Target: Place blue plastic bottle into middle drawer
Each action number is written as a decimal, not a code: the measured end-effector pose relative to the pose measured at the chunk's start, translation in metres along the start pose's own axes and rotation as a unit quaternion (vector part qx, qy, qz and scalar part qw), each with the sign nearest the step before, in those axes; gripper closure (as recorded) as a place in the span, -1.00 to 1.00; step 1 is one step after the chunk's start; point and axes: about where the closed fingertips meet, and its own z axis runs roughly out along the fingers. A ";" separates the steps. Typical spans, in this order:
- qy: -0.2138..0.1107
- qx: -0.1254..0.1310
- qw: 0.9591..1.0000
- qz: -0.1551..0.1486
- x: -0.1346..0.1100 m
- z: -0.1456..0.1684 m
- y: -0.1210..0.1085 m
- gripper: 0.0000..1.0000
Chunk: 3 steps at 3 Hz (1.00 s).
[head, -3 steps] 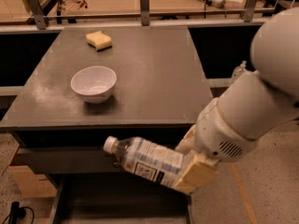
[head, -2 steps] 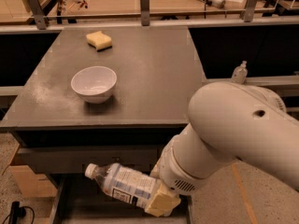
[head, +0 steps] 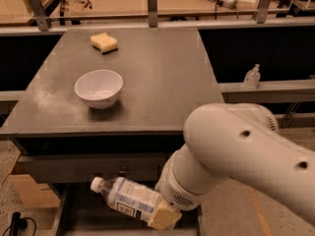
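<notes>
At the far left, below the surface, a cardboard box sits on the floor. Right of it, the middle drawer stands pulled out, with its low grey left wall and a dark floor showing under the closed grey drawer front.

The blue plastic bottle hangs over that open drawer, just below the drawer front. It lies nearly on its side, the small white cap to the upper left and the base lower to the right. Its body is clear plastic wrapped in a pale bluish-white label, with a dark text panel along the lower edge. Whether it touches the drawer floor cannot be told.

The claw is clamped on the bottle's base end, and one tan finger pad shows beneath it. The white arm fills the lower right.

On the surface above, a white bowl stands left of centre, with a yellow sponge farther back. A tiny clear pump bottle stands on the ledge to the right.

A second ago the bottle was higher, level with the drawer front, and farther right. Since then it has come down and to the left into the drawer opening. The arm has swung forward and now covers more of the view, while the bowl and sponge have not moved.
</notes>
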 end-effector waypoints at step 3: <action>0.084 0.030 0.991 -0.100 0.025 0.202 0.001 1.00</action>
